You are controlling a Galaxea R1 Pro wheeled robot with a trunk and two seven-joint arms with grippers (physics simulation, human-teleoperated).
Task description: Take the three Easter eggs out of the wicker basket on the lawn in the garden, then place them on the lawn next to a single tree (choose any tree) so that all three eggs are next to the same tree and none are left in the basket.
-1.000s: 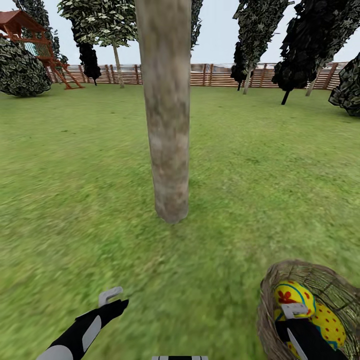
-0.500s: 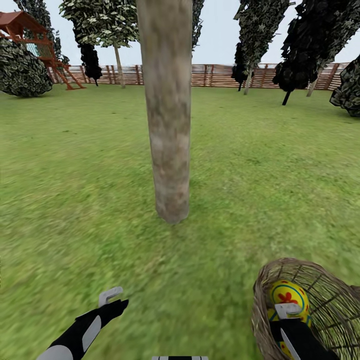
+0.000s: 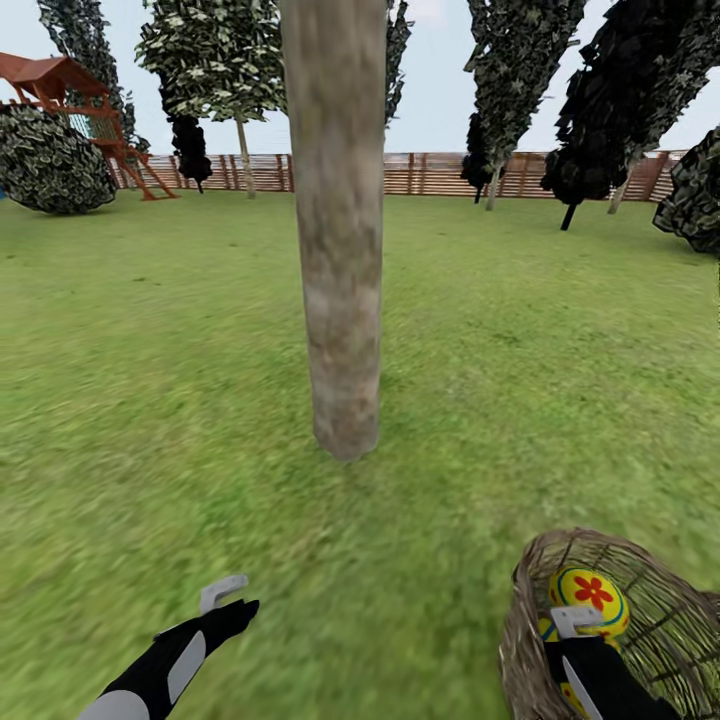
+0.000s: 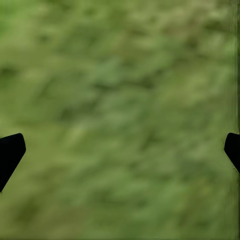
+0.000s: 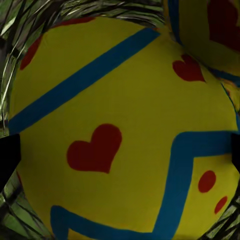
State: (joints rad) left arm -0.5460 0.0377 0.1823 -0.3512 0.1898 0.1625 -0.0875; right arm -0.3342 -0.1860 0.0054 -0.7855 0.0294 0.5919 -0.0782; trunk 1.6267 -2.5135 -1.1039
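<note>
Head view: the tree (image 3: 342, 280) stands straight ahead on the lawn (image 3: 150, 400), trunk base close in front of me. The wicker basket (image 3: 525, 640) sits at lower right, near the trunk but apart from it. 1 Easter egg (image 3: 590, 598) with a red flower mark shows on top inside it; a sliver of a second yellow egg peeks beside it, and I cannot count a third. My right end effector (image 3: 572, 622) reaches into the basket, just at the top egg. My left end effector (image 3: 222, 594) hangs over bare grass at lower left, holding nothing.

Left wrist view: blurred grass between 2 dark fingertips (image 4: 11, 152) set wide apart, so this end effector is released and empty.

Right wrist view: a yellow egg (image 5: 120, 135) with blue bands and red hearts sits very close, another egg (image 5: 210, 30) beside it, wicker around both. The fingertips stand at the 2 frame edges, spread no wider than the egg; released, not yet clamped.

Judgement: step in hand is the first egg pickup; no egg lies on the grass. Next: ease further over the egg, clench across its middle, lift clear of the rim, set it down beside the trunk.
</note>
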